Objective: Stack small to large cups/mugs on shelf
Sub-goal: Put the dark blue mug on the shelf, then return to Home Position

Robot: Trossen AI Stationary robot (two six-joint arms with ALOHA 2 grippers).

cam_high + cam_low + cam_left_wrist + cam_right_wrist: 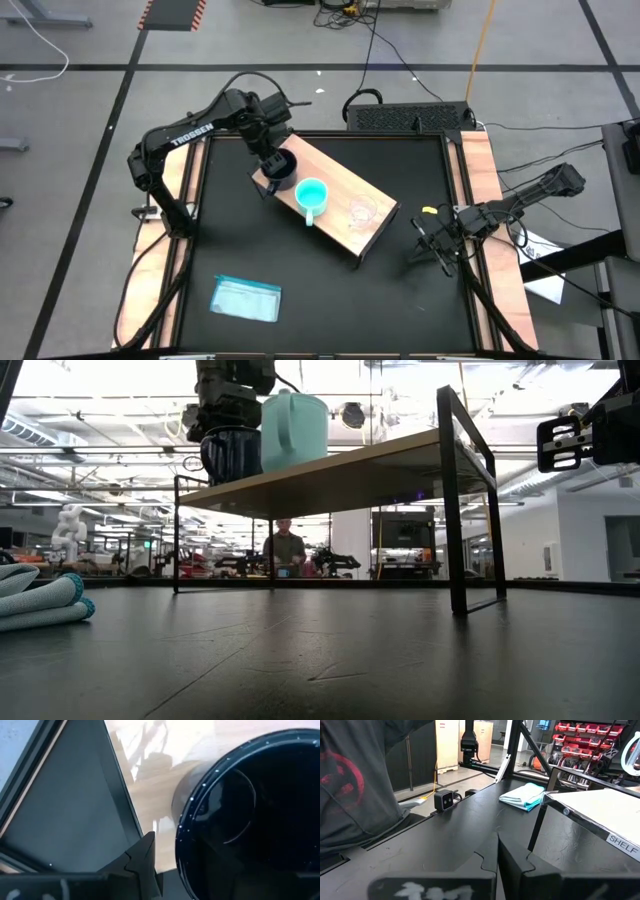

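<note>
The light-wood shelf (345, 205) stands slantwise on the black table. Three vessels stand on their bases in a row on it: the dark navy mug (281, 166) at its far left end, the turquoise mug (311, 195) in the middle, and the clear cup (360, 210) toward its near right end. My left gripper (272, 160) points down over the dark mug (250, 820). One finger (145, 862) stands just outside the mug's wall, with a strip of shelf showing between them. The other finger is hidden. My right gripper (437, 245) waits shut and empty by the table's right edge.
A folded light-blue cloth (245, 298) lies near the table's front left. The shelf stands on thin black legs (455, 510) with open space beneath it. A person stands in the room beyond the table (288, 548).
</note>
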